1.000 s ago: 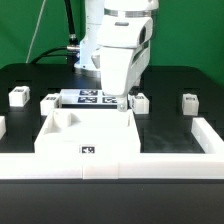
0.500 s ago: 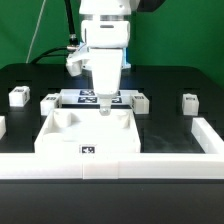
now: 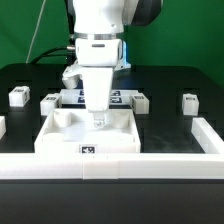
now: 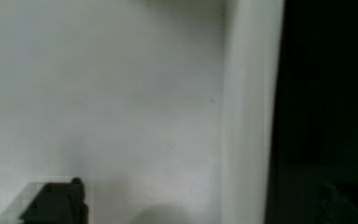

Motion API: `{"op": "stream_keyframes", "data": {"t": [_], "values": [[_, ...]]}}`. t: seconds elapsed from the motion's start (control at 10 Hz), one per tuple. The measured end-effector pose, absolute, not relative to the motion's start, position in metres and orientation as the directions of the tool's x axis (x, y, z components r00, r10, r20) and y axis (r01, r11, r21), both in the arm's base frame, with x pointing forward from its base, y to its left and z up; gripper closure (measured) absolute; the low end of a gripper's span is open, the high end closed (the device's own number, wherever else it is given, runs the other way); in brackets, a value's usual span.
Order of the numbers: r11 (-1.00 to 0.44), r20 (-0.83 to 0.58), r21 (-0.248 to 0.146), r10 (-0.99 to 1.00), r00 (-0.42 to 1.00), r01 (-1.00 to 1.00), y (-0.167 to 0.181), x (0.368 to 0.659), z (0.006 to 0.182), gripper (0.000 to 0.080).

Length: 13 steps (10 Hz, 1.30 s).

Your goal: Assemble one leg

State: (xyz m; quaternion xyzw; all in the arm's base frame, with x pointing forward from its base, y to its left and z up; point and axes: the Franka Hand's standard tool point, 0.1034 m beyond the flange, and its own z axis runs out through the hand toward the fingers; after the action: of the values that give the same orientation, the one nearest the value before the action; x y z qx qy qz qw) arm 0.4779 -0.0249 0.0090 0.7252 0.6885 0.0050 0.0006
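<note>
Nearest us: large flat white square panel (image 3: 60,140) on the black worktop (image 3: 170,78), with the hand (image 3: 97,121) low over its far edge; the hand is wide open and empty. Beyond, toward the exterior view's right of the hand: small white blocky plastic leg (image 3: 141,100), standing apart, long axis unclear.

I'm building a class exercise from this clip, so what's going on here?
The Panda arm's gripper hangs low over the far part of the large white panel. Small white legs, like the leg to the exterior view's right, sit loose on the black table, none visibly held. The jaws are wide open and empty.
</note>
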Motion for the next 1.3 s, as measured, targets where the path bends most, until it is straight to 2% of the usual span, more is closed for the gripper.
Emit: {"op": "stream_keyframes", "data": {"t": [0.2,0.3,0.4,0.5,0.6,0.7,0.8,1.3], "values": [[-0.107,0.005,-0.011,0.994,0.107,0.994,-0.017,0.476,0.010,0.0150],[-0.141,-0.001,-0.032,0.990,0.141,0.990,-0.009,0.477,0.015,0.0264],[-0.131,0.000,-0.026,0.991,0.131,0.991,-0.011,0.478,0.014,0.0264],[-0.137,0.000,-0.029,0.991,0.137,0.990,-0.012,0.477,0.013,0.0474],[-0.136,0.000,-0.029,0.991,0.136,0.990,-0.012,0.477,0.013,0.0625],[-0.137,0.000,-0.029,0.991,0.137,0.990,-0.012,0.477,0.013,0.0625],[-0.137,0.000,-0.029,0.991,0.137,0.990,-0.012,0.477,0.013,0.0739],[-0.137,0.000,-0.028,0.991,0.137,0.990,-0.012,0.477,0.013,0.0742]]}}
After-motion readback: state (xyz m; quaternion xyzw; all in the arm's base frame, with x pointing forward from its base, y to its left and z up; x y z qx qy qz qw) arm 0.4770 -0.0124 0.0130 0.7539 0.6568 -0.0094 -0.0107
